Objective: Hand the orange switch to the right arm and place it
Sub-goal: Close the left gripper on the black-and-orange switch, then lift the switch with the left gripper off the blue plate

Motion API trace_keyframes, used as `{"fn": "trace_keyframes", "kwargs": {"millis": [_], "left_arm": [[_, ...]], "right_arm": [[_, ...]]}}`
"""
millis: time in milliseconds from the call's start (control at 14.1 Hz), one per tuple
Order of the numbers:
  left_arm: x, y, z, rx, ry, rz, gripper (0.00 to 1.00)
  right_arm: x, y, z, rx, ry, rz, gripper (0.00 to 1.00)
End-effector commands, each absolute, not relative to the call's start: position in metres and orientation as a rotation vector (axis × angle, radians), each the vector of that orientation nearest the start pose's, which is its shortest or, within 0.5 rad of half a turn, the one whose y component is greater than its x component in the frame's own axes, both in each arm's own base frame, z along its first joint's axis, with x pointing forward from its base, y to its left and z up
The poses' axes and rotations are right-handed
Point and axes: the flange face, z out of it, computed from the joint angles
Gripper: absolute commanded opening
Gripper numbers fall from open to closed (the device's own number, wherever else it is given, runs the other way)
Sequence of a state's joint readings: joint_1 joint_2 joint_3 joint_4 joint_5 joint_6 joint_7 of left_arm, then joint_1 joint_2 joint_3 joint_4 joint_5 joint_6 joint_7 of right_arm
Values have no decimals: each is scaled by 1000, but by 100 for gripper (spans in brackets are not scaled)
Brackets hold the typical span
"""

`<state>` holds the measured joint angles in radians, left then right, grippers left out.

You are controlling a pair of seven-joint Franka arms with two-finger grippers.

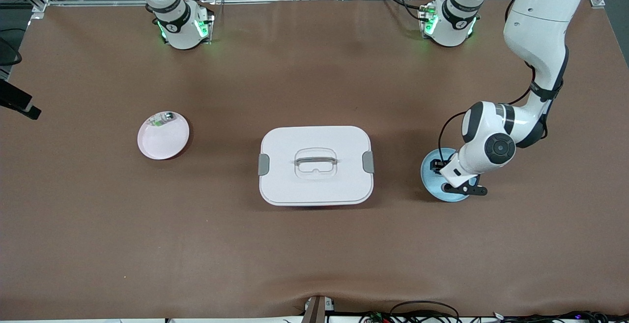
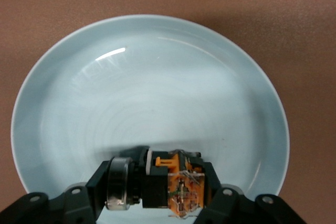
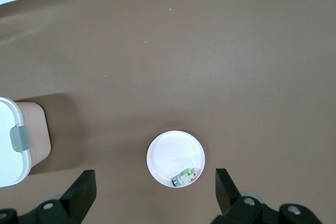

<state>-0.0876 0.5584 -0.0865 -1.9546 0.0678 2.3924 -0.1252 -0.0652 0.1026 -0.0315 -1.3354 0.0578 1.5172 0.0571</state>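
The orange switch [image 2: 176,184], a small black body with an orange section and a silver ring, lies crosswise between my left gripper's fingers. My left gripper [image 2: 158,183] is shut on it, low over the pale blue plate [image 2: 157,87]. In the front view the left gripper [image 1: 438,167] is over the blue plate [image 1: 432,184] at the left arm's end of the table, and the hand hides the switch. My right gripper [image 3: 155,182] is open and empty, high above the pink plate [image 3: 173,153]. It is at the left edge of the front view.
A small whitish-green and silver piece [image 1: 161,119] lies at the rim of the pink plate [image 1: 164,143] toward the right arm's end. A white lidded box with a handle [image 1: 314,185] stands mid-table between the two plates.
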Motion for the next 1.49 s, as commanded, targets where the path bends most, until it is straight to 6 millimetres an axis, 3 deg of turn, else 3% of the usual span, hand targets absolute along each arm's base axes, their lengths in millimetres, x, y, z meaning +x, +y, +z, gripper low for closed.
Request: {"fn": "trace_keyframes", "kwargs": {"millis": [0, 355, 497, 780, 1135, 1419], "left_arm": [[596, -103, 182, -3110, 92, 154, 28], [600, -103, 203, -3113, 7, 118, 28], [601, -104, 221, -3111, -108, 108, 28], [594, -108, 261, -3086, -276, 158, 28], [581, -119, 354, -3162, -447, 346, 28], [586, -138, 424, -3205, -577, 500, 28]], "right_arm": [[577, -50, 668, -3069, 218, -123, 100], [577, -44, 667, -3075, 173, -107, 100], [577, -38, 667, -3084, 20, -110, 100], [579, -22, 665, -3078, -4, -111, 100], [579, -16, 664, -3080, 118, -99, 100], [577, -23, 658, -3094, 269, -72, 100]]}}
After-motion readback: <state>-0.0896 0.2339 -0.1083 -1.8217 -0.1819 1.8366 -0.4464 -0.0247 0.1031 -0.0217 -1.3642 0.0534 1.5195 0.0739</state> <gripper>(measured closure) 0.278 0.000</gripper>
